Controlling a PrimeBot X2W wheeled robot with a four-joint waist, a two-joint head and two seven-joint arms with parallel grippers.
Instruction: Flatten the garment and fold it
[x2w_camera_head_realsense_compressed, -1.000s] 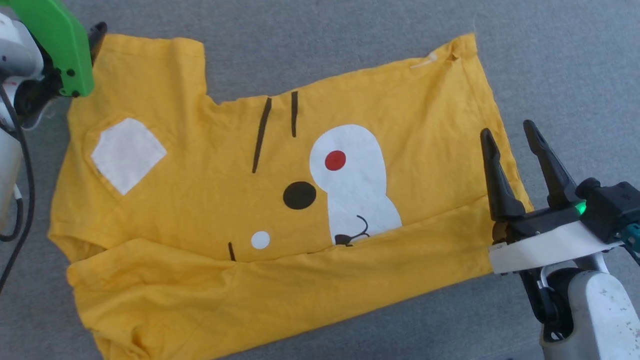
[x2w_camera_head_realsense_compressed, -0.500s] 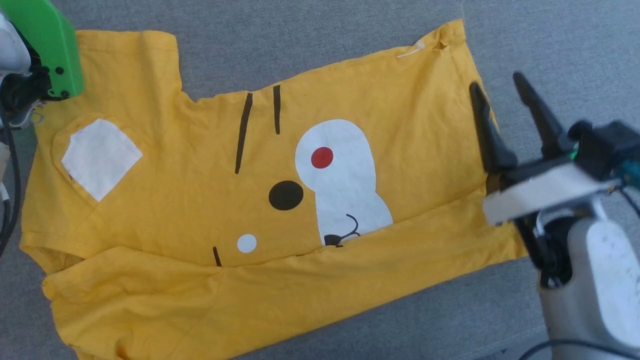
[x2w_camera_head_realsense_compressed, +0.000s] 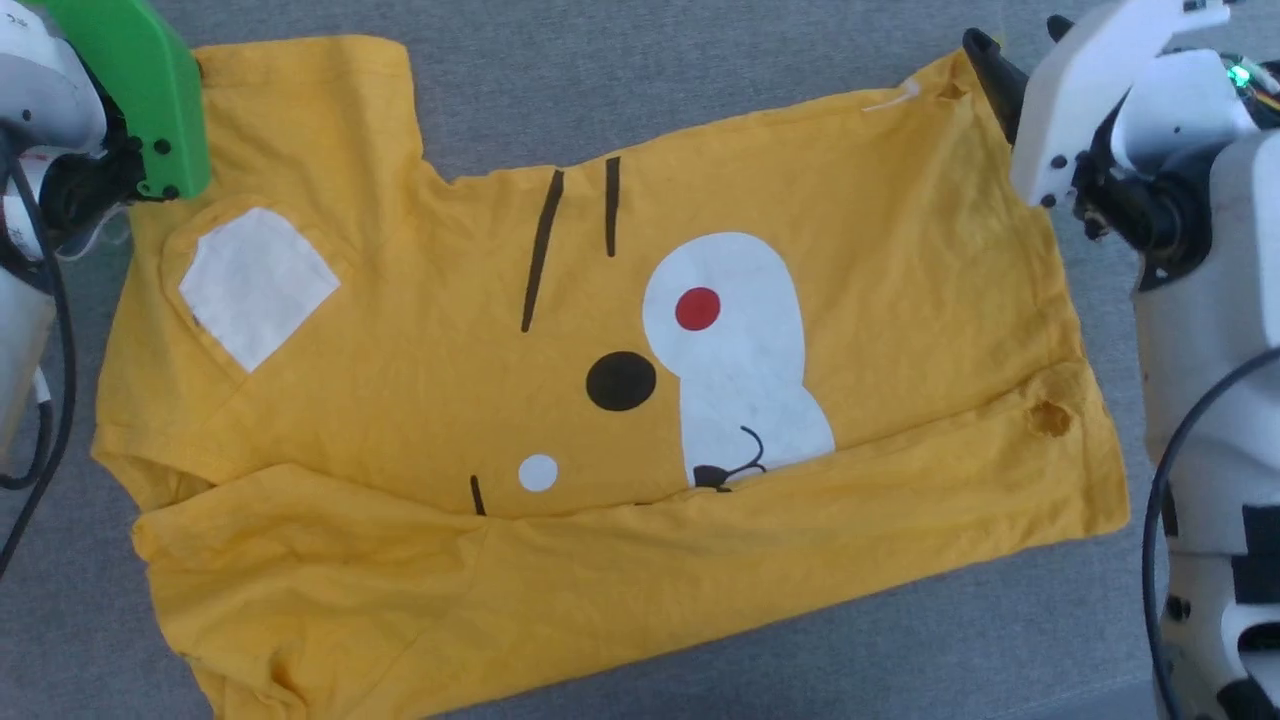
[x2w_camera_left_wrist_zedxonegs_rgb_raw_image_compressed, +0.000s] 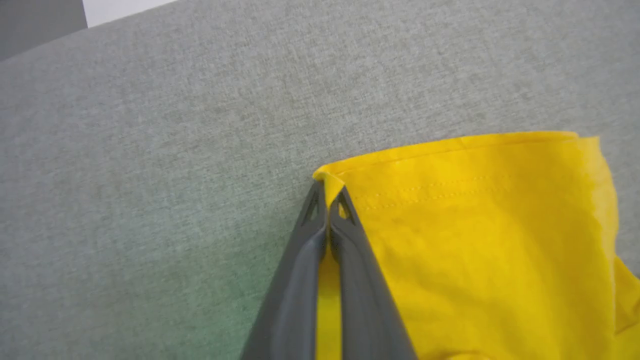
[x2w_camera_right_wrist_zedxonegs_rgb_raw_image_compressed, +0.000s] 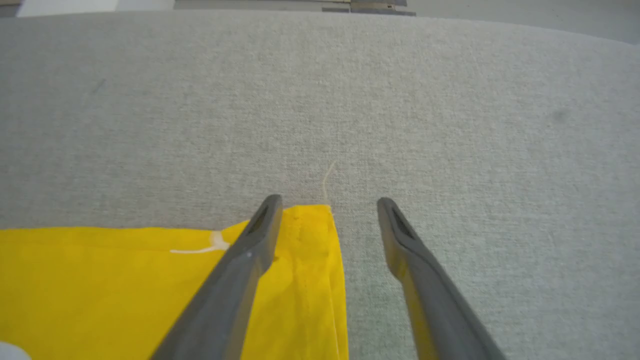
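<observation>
garment (x2w_camera_head_realsense_compressed: 450, 400) face-up on grey surface (x2w_camera_head_realsense_compressed: 700, 80), near edge folded over | left gripper (x2w_camera_left_wrist_zedxonegs_rgb_raw_image_compressed: 327, 192) clamped on sleeve corner | right gripper (x2w_camera_right_wrist_zedxonegs_rgb_raw_image_compressed: 327, 210) fingers apart, astride hem corner

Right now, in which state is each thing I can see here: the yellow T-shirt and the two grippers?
T-shirt: lies print side up on the grey surface, near long edge folded over the front, slightly wrinkled.
Left gripper: shut on the hem corner of a sleeve.
Right gripper: open, one finger over the T-shirt's far corner, the other over bare surface.
</observation>
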